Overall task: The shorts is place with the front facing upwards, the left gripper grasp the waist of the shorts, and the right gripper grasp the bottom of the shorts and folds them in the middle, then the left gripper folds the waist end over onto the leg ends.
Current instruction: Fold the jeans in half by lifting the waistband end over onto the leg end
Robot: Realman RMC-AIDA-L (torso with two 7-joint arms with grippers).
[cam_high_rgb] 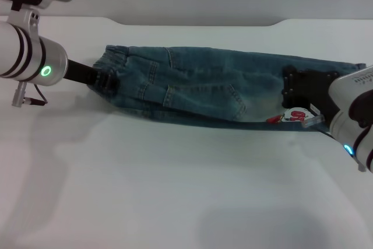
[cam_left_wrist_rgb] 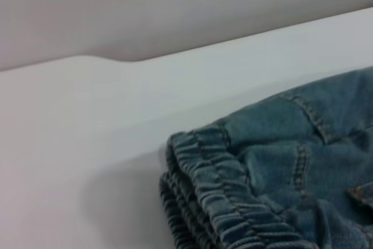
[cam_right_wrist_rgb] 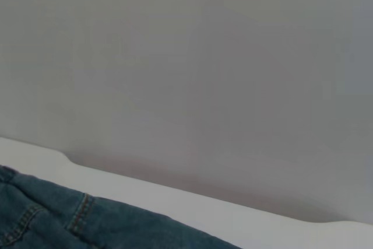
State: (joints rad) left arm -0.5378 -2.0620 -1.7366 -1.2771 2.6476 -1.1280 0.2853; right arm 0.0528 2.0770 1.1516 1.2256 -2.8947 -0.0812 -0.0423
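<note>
The shorts [cam_high_rgb: 204, 88] lie stretched across the table, doubled lengthwise, blue-green denim with faded patches. The ruched waist [cam_high_rgb: 113, 59] is at the left end, and in the left wrist view the waist [cam_left_wrist_rgb: 215, 190] shows as two stacked gathered layers. My left gripper [cam_high_rgb: 104, 81], a black claw on the green-lit arm, is closing on the waist's near corner. The leg ends [cam_high_rgb: 326, 65] lie at the right. My right gripper [cam_high_rgb: 300, 94], a dark block on the blue-lit arm, sits over them and hovers shut above the denim beside a small red-and-white print [cam_high_rgb: 294, 115]. Denim [cam_right_wrist_rgb: 70, 220] fills the right wrist view's lower corner.
A white table [cam_high_rgb: 175, 190] stretches wide and bare in front of the shorts. Its back edge, with a stepped notch [cam_high_rgb: 280, 23], meets a grey wall [cam_right_wrist_rgb: 204, 56] just behind the cloth.
</note>
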